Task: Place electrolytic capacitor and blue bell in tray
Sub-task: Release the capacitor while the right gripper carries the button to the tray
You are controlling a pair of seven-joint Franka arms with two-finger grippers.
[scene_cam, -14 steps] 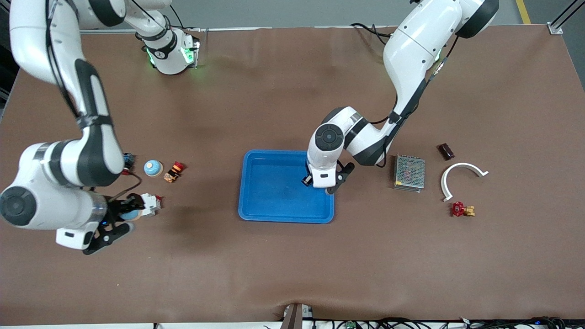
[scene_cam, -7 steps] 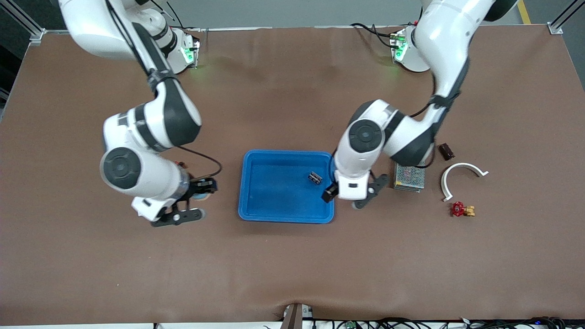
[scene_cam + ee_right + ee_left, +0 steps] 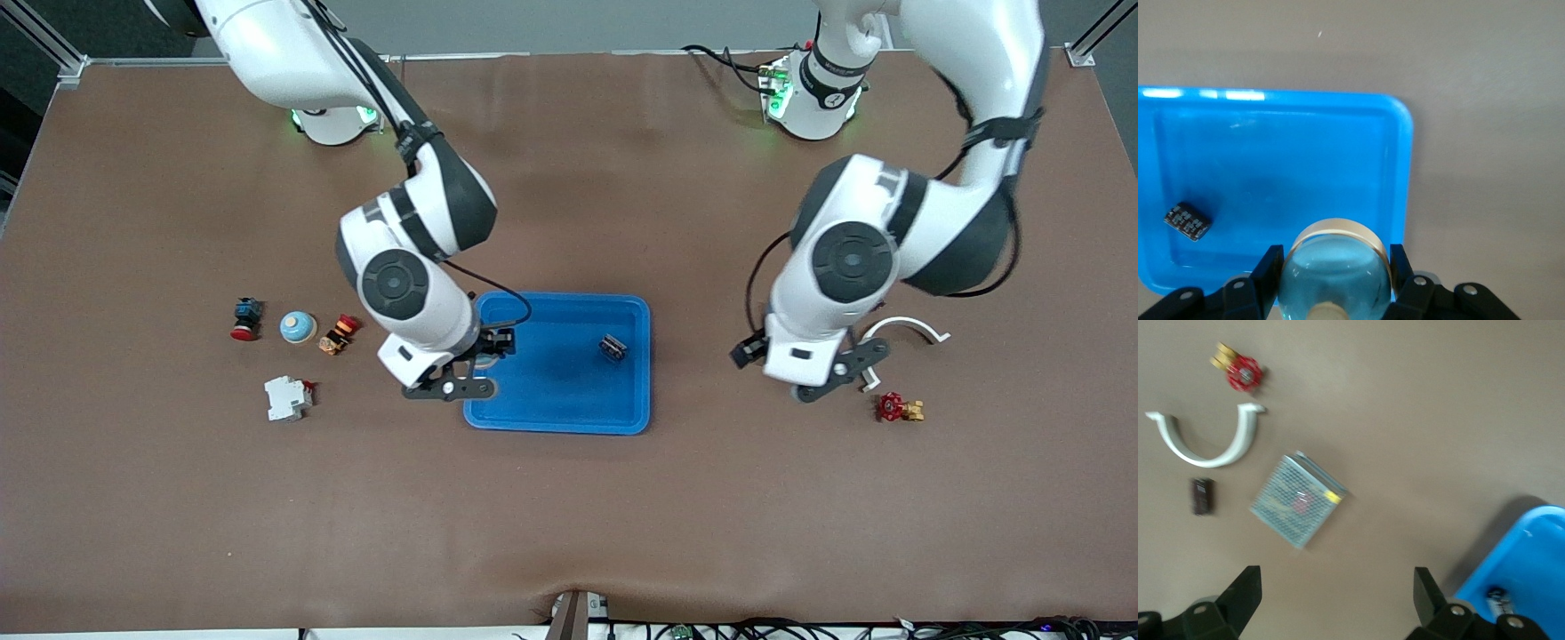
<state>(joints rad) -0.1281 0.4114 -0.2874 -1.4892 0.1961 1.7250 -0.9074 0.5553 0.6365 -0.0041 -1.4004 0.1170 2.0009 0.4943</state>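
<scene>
Capacitor now lay in the tray, freshly released; our left tool had drawn back over the worktop, jaws wide. Our right tool had carried the blue bell, firmly gripped, to the tray's edge.

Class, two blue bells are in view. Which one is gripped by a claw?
The bell in the right claw, held over the tray edge. The other bell sits free on the table, between two red buttons.
</scene>
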